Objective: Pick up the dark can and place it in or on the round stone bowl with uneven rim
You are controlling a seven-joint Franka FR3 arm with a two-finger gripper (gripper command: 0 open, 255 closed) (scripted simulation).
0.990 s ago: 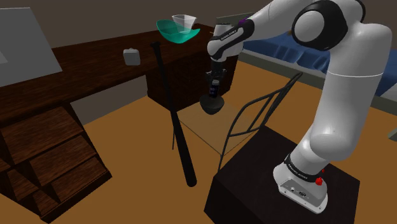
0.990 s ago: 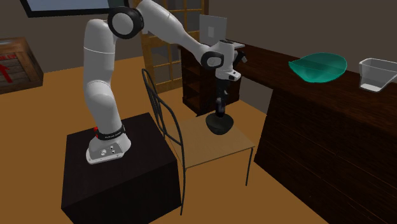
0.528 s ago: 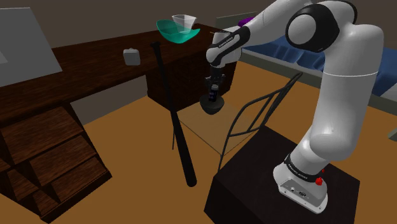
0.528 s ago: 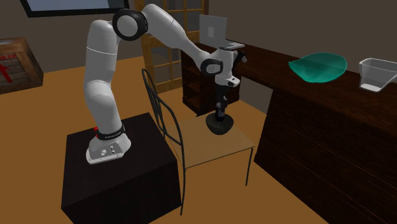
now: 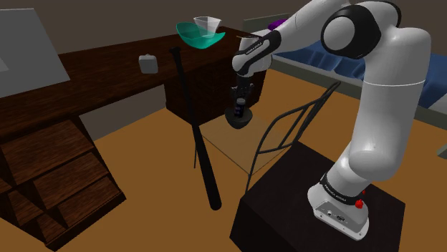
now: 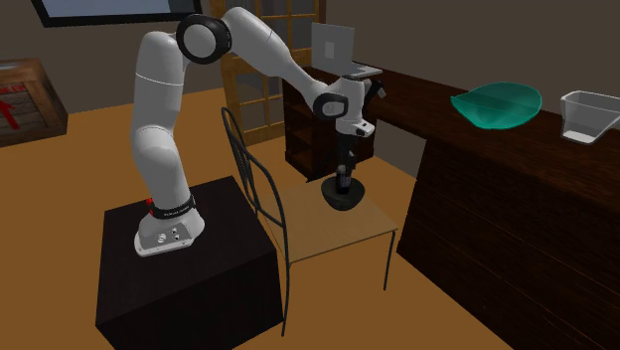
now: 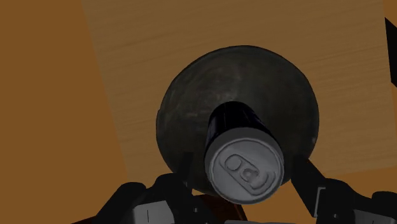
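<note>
One dark can (image 7: 245,167) with a silvery pull-tab top stands inside one round, dark grey stone bowl (image 7: 191,108), a little below the middle of the wrist view. The bowl rests on the light wooden seat (image 6: 318,239) of one wire-backed chair (image 6: 253,164), at the centre of the second exterior view. The end effector (image 6: 343,174) hangs straight down over the bowl. Its two black fingers (image 7: 306,181) are spread to either side of the can's top, with a thin gap showing at the one nearer the lower right corner, so the can is not pinched. One white arm (image 6: 159,129) rises from the black stand (image 6: 179,288) at the lower left of that view. On the dark wooden desk (image 6: 497,189) at the right lie one teal dish (image 6: 497,104) and one clear container (image 6: 591,114), side by side. In the shoulder view, one black bat (image 5: 197,136) leans against that desk left of centre, and one small white object (image 5: 148,64) sits on it further to the upper left.
</note>
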